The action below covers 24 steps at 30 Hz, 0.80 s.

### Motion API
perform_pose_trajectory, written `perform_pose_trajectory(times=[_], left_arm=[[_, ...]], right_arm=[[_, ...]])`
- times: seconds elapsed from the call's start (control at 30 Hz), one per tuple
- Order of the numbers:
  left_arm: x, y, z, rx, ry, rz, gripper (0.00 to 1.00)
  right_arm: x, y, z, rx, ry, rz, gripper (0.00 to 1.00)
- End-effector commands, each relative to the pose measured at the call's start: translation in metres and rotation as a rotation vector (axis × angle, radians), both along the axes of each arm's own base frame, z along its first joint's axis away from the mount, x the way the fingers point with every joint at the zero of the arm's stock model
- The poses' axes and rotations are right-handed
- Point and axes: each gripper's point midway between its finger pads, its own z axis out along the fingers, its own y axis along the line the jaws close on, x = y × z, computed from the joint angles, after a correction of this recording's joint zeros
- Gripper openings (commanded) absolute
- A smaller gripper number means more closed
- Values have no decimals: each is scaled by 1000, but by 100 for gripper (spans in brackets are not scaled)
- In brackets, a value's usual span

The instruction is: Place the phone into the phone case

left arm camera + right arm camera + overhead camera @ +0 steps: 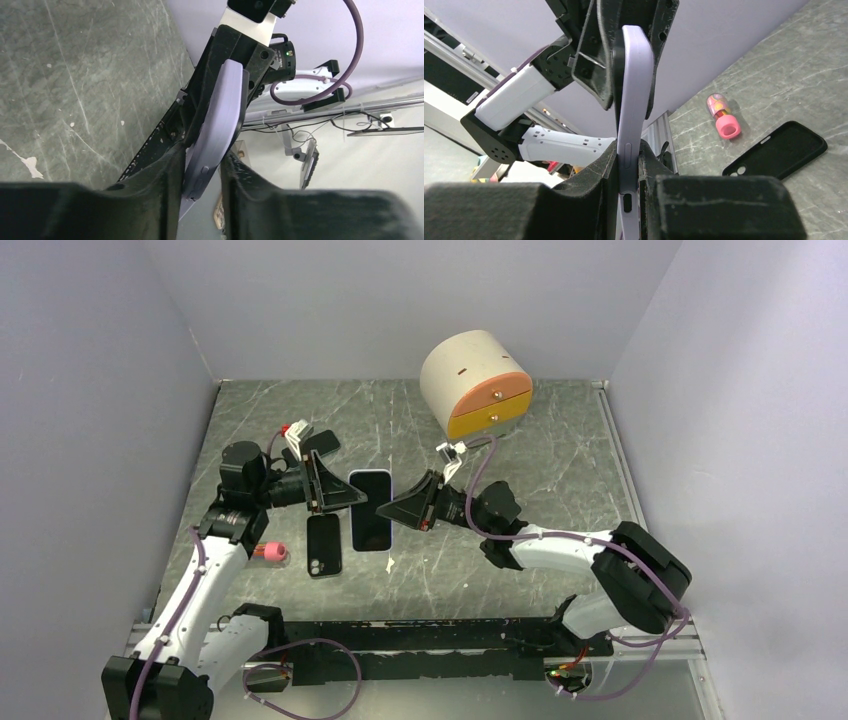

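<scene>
Black phone case [323, 545] lies flat on the table [560, 470], just right of a pink-capped item [270, 552]. Just beyond, the lavender phone [370, 510] hangs between both arms: the right pincer [628, 150] is clamped on one edge, while the left pincer [202, 155] brackets the opposite edge, its grip not discernible. A cream drawer unit [475, 380] stands farthest back.

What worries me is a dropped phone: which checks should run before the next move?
1. Right gripper shut on the lavender phone: ok.
2. Left gripper firmly clamping the phone's other end: cannot tell.
3. Black soft phone case flat on the grey marbled table: ok.
4. Phone lined up over the case: not ok, it hangs beside it.
5. Small pink bottle apart from the case: ok.
</scene>
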Motion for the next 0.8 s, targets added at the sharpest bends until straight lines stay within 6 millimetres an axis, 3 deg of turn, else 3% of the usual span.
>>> perform_pose_trajectory(times=[0.0,0.17,0.27,0.57,0.77], left_arm=[[2,-2,6,-13,-59,0,28],[3,0,7,15,-102,34,3],[0,1,9,26,-139,39,3],[-20,0,15,10,-284,-73,3],[-30,-4,17,-6,-359,-124,3]], right_arm=[[1,0,47,117,-107,-22,0],[2,3,39,76,-103,-32,0],[2,1,36,62,-102,-36,3],[-4,-10,48,53,-113,-34,56],[-4,-14,52,28,-115,-18,72]])
